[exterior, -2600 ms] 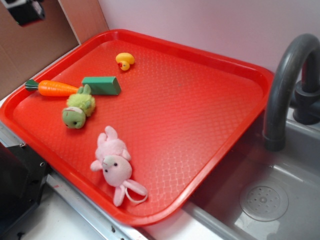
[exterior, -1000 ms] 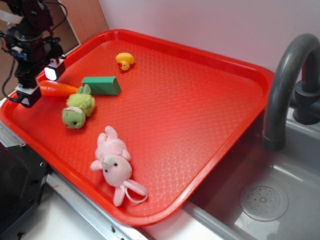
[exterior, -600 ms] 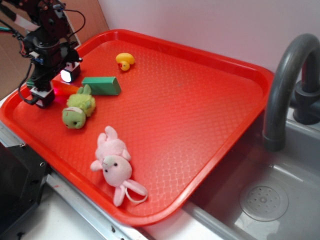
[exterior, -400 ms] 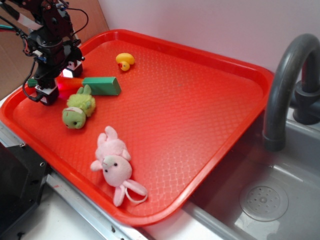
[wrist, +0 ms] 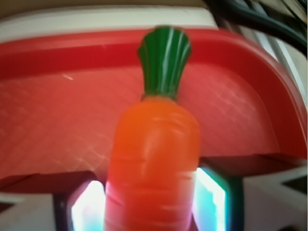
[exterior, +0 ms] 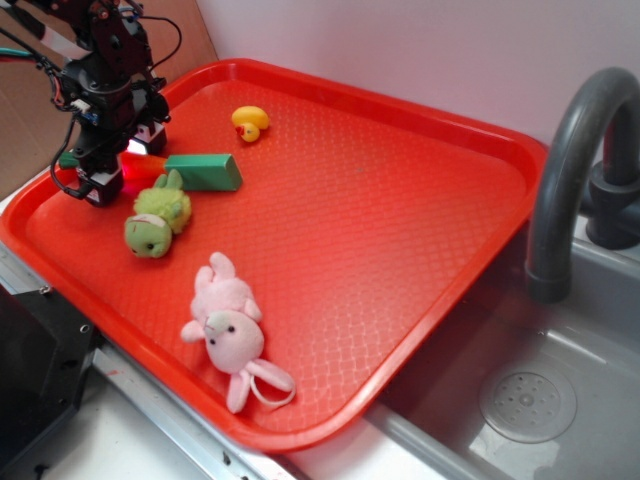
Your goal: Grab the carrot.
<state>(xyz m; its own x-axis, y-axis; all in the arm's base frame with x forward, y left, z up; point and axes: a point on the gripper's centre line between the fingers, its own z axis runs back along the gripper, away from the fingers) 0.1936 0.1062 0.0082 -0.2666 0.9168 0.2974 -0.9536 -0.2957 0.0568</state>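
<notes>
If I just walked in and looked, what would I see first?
Probably the big red tray with toys on it, like the pink plush bunny near its front edge. At the tray's far left corner the black gripper is down over the orange carrot, and the wrist view shows the carrot sitting right between its fingers.

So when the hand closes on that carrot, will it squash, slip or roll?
The carrot looks like hard glossy plastic, so it probably stays stiff. Its smooth, tapered body could slide out along its length between the hand's fingers. Being round and lying flat on the tray, it may roll if only nudged.
</notes>
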